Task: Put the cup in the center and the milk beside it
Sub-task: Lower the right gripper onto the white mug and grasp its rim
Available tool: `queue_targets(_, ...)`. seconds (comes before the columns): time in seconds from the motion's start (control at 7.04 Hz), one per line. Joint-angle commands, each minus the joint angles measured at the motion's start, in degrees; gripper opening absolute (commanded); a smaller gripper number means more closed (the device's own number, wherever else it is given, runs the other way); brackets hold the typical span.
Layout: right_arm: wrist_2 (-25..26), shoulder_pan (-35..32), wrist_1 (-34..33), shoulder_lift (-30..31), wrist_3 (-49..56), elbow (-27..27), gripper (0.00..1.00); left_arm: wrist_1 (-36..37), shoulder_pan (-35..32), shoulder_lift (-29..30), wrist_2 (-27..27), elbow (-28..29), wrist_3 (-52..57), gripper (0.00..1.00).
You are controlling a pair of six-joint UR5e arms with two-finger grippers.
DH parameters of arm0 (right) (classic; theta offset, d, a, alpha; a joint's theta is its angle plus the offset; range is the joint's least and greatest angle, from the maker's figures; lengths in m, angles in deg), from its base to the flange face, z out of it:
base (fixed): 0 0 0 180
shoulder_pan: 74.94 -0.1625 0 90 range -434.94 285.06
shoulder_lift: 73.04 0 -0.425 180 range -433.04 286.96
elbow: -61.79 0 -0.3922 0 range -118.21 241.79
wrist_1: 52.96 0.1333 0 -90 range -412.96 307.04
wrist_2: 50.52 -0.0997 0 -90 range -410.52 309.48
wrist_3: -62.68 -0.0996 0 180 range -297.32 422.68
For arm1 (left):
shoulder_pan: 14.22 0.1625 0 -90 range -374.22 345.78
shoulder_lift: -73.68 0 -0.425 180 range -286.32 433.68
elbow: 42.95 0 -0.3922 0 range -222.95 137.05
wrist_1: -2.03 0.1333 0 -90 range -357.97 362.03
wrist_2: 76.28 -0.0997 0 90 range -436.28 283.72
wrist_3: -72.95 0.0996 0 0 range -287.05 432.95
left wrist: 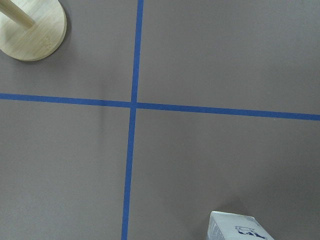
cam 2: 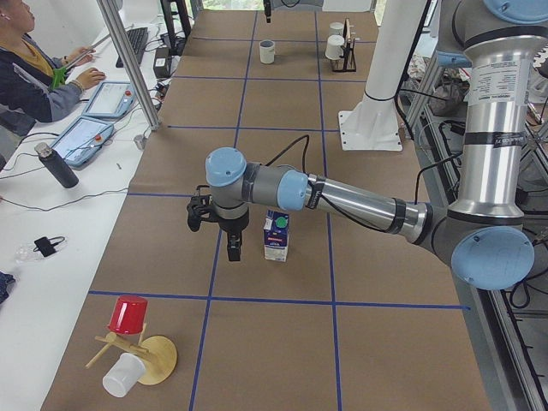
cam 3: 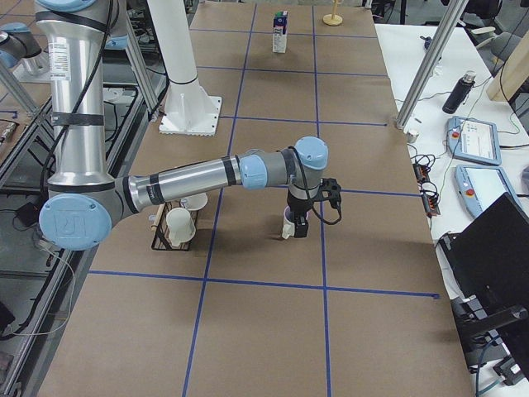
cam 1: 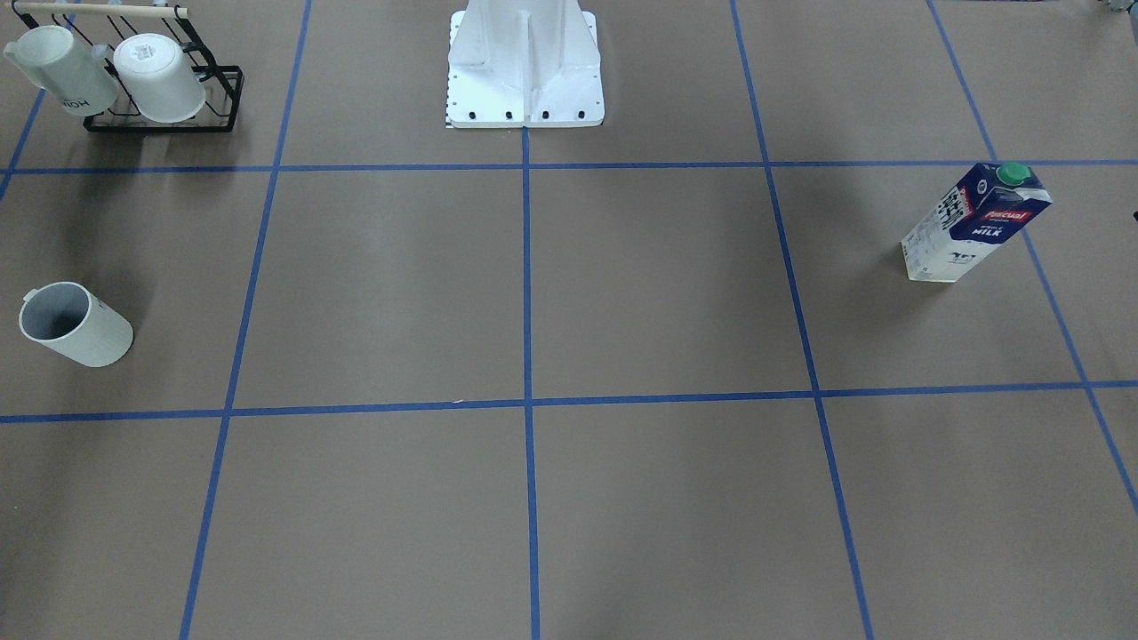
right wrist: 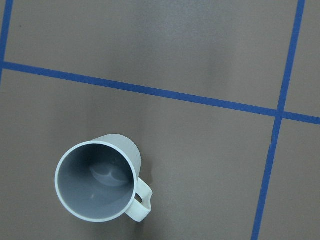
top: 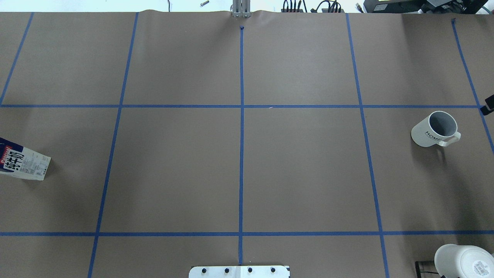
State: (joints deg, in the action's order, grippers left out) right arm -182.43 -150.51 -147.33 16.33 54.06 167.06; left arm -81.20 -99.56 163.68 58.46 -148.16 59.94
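The cup (cam 1: 76, 324) is a white mug with a grey inside, upright near the table's right end; it also shows in the overhead view (top: 434, 129) and from above in the right wrist view (right wrist: 97, 180). The milk (cam 1: 973, 222) is a blue and white carton with a green cap, upright near the left end (top: 23, 164); its corner shows in the left wrist view (left wrist: 237, 227). My left gripper (cam 2: 233, 248) hangs beside the milk (cam 2: 276, 235). My right gripper (cam 3: 299, 225) hangs above the cup, partly hiding it. Both grippers are open.
A black rack (cam 1: 164, 89) with two white mugs stands near the robot's right side. A wooden stand (cam 2: 133, 342) with a red and a white cup is at the left end. The robot's base (cam 1: 524, 71) is at mid-table. An operator (cam 2: 34, 60) sits across.
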Motion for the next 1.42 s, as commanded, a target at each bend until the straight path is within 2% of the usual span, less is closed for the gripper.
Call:
queue_targets(0.0, 0.0, 0.5, 0.0, -1.1, -1.2, -0.2, 1.00, 0.0, 0.0, 0.0, 0.0, 0.0, 0.0, 0.98)
queue_targets(0.28, 0.0, 3.3, 0.7, -5.2, -6.0, -3.8, 1.00, 0.1, 0.0, 0.0, 0.0, 0.0, 0.0, 0.98)
queue_targets(0.57, 0.0, 5.2, 14.2, -5.8, -9.7, -12.6, 1.00, 0.1, 0.0, 0.0, 0.0, -0.1, 0.0, 0.98)
queue_targets(0.71, 0.0, 6.6, 19.2, -5.7, -13.7, -14.3, 1.00, 0.1, 0.0, 0.0, 0.0, -0.1, -0.1, 0.98)
queue_targets(1.28, -0.2, 8.3, 19.8, -3.9, -13.4, -13.4, 1.00, 0.1, 0.0, 0.0, 0.0, -0.1, -0.1, 0.98)
